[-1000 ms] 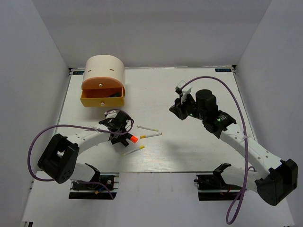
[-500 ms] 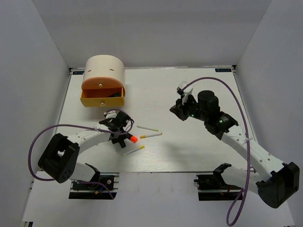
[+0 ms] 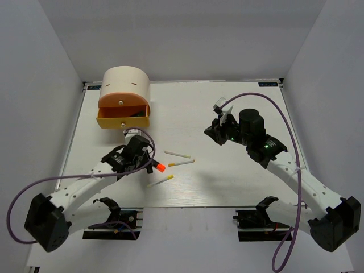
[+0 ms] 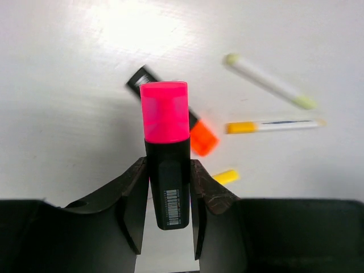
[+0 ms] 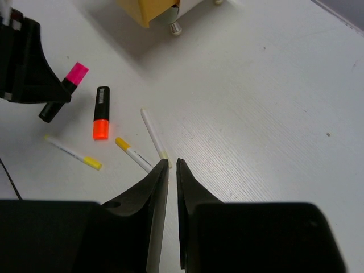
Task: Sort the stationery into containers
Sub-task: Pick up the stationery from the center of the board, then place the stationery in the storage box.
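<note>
My left gripper [image 4: 169, 164] is shut on the pink-capped highlighter [image 4: 166, 142] and holds it above the table; in the top view the left gripper [image 3: 133, 151] sits just below the organiser's open drawer. The orange-capped highlighter [image 3: 160, 167] lies on the table beside it. Three thin sticks [image 3: 178, 154] [image 3: 181, 162] [image 3: 160, 181] lie to its right. The cream drum organiser [image 3: 126, 85] stands at the back left with its yellow-orange drawer [image 3: 122, 120] pulled out. My right gripper [image 5: 172, 163] is shut and empty above the table's right half. The green highlighter and the eraser are not in view.
In the right wrist view the pink highlighter [image 5: 73, 75], the orange highlighter [image 5: 101, 114] and the sticks [image 5: 152, 132] lie ahead of the fingers, with the drawer corner [image 5: 151, 11] at the top. Purple cables trail from both arms. White walls enclose the table.
My left arm has swung and risen with the pink highlighter in its grip, moving a little back toward the drawer. The right arm has barely moved.
</note>
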Motion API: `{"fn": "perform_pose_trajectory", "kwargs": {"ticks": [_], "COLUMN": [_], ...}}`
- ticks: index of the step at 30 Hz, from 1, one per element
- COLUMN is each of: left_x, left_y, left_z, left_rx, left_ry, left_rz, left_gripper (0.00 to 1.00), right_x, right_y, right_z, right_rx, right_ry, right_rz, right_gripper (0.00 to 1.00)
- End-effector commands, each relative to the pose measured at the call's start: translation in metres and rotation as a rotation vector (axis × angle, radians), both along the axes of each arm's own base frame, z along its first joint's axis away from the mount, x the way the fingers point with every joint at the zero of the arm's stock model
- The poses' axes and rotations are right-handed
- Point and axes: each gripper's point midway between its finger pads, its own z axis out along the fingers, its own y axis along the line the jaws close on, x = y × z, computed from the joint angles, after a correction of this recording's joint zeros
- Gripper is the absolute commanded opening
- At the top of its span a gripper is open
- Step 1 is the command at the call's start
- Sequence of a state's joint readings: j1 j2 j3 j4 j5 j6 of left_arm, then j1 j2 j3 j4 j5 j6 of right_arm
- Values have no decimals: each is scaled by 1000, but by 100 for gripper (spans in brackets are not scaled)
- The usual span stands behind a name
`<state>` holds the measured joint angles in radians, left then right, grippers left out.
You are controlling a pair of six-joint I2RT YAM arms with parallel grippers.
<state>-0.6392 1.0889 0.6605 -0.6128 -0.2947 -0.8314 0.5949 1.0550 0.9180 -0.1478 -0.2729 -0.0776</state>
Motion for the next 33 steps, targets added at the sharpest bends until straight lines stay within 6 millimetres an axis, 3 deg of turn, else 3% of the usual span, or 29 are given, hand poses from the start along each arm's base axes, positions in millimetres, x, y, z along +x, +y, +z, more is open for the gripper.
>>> {"fn": "perform_pose_trajectory", "kwargs": {"ticks": [1,5,10,13,14,27,33], "left_x": [18,34,63,79,85,126,143], "left_y": [-17,-16,-1,12,17,50,54], "left_z": [65,111,171,183,198,215,207], "left_rx": [-94,-114,-95,-97,-114,-208,-208], "left_ry": [-203,-341,-528,-586,-640,-773,-775], "left_rz": [-83,-75,61,182,238,703,794], "left_gripper": [9,9,9,9,9,13,14], "right_x": [0,1,1,1,1,1,1], "right_y": [2,2,3,2,3,4,3], "right_z": [14,11,11,9,9,8,6], "right_rx": [44,40,42,38,38,37,35], "right_ry": [-35,-34,-32,-27,-28,-30,-26], "right_rz": [6,6,8,6,8,14,12], "right_gripper": [17,17,17,17,17,17,17]}}
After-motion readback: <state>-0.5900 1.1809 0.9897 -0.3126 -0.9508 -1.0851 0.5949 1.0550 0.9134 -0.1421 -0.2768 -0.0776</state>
